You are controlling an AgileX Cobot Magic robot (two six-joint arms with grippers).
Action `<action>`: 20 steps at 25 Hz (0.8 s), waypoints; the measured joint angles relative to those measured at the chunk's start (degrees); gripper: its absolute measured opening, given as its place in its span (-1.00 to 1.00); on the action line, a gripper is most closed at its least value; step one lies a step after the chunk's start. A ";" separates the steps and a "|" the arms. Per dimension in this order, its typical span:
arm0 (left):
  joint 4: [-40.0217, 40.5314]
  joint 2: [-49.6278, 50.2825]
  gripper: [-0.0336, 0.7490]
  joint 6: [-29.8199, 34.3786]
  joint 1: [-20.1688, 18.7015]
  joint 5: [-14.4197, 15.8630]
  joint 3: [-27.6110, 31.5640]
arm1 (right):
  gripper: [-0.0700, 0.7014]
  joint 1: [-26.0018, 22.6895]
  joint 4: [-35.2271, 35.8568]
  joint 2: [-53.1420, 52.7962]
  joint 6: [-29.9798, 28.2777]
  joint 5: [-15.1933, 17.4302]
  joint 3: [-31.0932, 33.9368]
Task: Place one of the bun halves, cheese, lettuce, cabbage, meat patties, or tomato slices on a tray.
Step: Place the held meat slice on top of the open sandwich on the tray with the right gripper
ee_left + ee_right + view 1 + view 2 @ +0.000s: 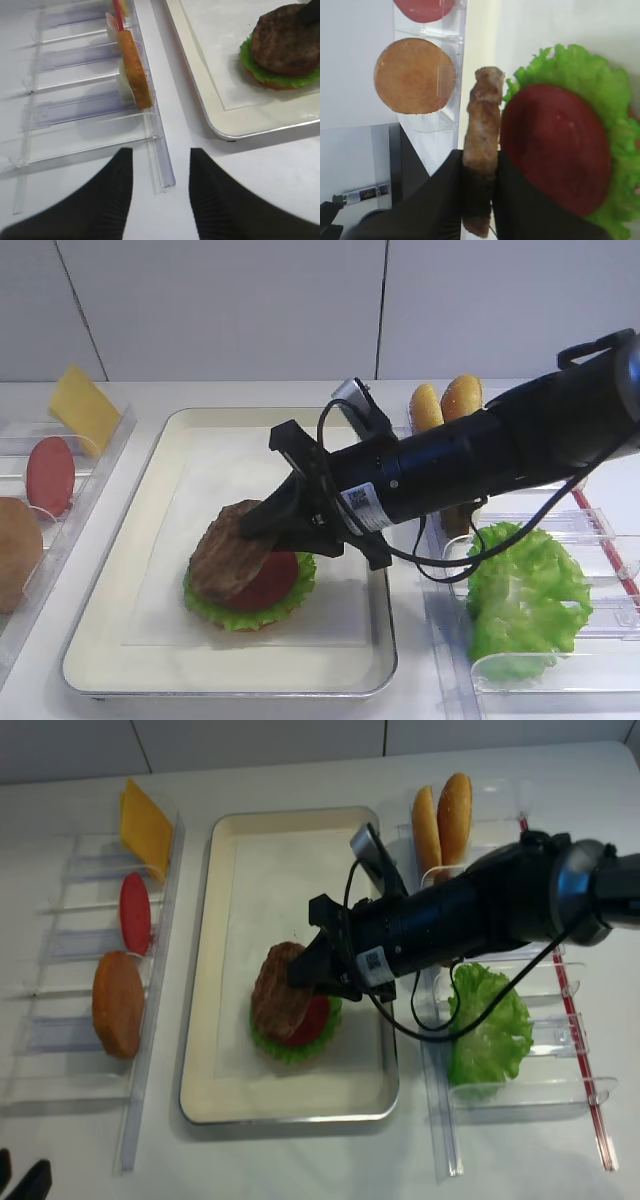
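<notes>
The right gripper [479,200] pinches one meat patty [230,550] on edge between its closed fingers, tilted over one tomato slice [275,583] lying on a lettuce leaf [245,612] in the tray [230,680]. The left gripper [160,192] hovers spread and empty in front of the left rack [90,110]. That rack holds one cheese slice [84,408], one tomato [50,476] and one brown disc [118,1003]. Two bun halves [445,402] and more lettuce [525,600] sit right.
</notes>
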 joint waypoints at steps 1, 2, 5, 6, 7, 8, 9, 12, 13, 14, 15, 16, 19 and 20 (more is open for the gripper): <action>0.00 0.00 -0.26 0.00 0.00 0.00 0.00 | -0.37 0.00 0.10 0.37 0.00 0.00 0.00; 0.00 0.00 -0.26 0.00 0.00 0.00 0.00 | -0.37 0.00 0.25 0.72 0.00 0.00 0.00; 0.00 0.00 -0.26 0.00 0.00 0.00 0.00 | -0.37 0.00 0.63 1.11 -0.48 0.00 0.00; 0.00 0.00 -0.26 0.00 0.00 0.00 0.00 | -0.37 0.00 0.77 1.11 -0.65 0.00 0.00; 0.00 0.00 -0.26 0.00 0.00 0.00 0.00 | -0.37 0.00 0.89 1.11 -0.71 0.00 0.00; 0.00 0.00 -0.26 0.00 0.00 0.00 0.00 | -0.37 0.00 0.92 1.11 -0.80 0.00 0.00; 0.00 0.00 -0.26 0.00 0.00 0.00 0.00 | -0.37 0.00 1.06 1.11 -0.85 0.00 0.00; 0.00 0.00 -0.26 0.00 0.00 0.00 0.00 | -0.37 0.00 1.16 1.11 -0.94 -0.24 0.00; 0.00 0.00 -0.26 0.00 0.00 0.00 0.00 | -0.37 0.00 1.16 1.11 -0.94 -0.37 0.00; 0.00 0.00 -0.26 0.00 0.00 0.00 0.00 | -0.37 0.00 1.16 1.11 -0.94 -0.37 0.00; 0.00 0.00 -0.26 0.00 0.00 0.00 0.00 | -0.37 0.00 1.16 1.11 -0.94 -0.37 0.00; 0.00 0.00 -0.26 0.00 0.00 0.00 0.00 | -0.37 0.00 1.16 1.11 -0.94 -0.52 0.00; 0.00 0.00 -0.26 0.00 0.00 0.00 0.00 | -0.37 -0.72 0.60 1.11 -0.48 -0.37 0.00; 0.00 0.00 -0.26 0.00 0.00 0.00 0.00 | -0.37 -1.43 0.20 1.11 -0.05 -0.24 0.00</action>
